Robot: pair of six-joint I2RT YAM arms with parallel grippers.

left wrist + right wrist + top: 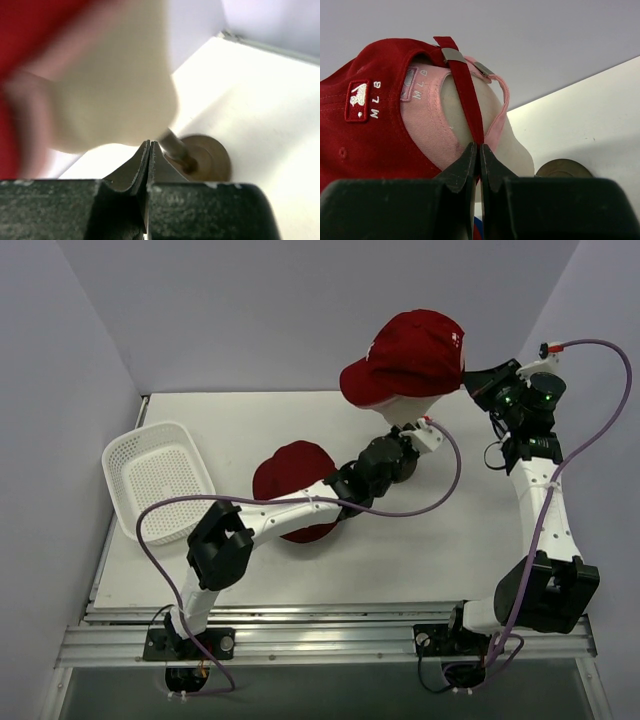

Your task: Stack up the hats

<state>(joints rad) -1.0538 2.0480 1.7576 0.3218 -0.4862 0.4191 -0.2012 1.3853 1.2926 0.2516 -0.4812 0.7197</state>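
We see dark red bucket hat [285,468] flat on counter [420,550], mid, left arm crossing over it. White basket [140,433] to left. Farther: left pincer [150,145] pressed together, empty, under cream head [512,147], beside brown stand base [207,157]. Far right: red cap [410,360] over pink cap [427,125] on head. We note right pincer [479,147] clamped on red cap's back strap.

The top camera sits high behind the arms [290,508] and looks down on the whole table [430,550]. The left wrist camera looks from very close, low down, at the cream head [115,90] and its round foot [210,157]. The right wrist camera looks about level at the red cap [375,135] from behind, very near. All three see that head.
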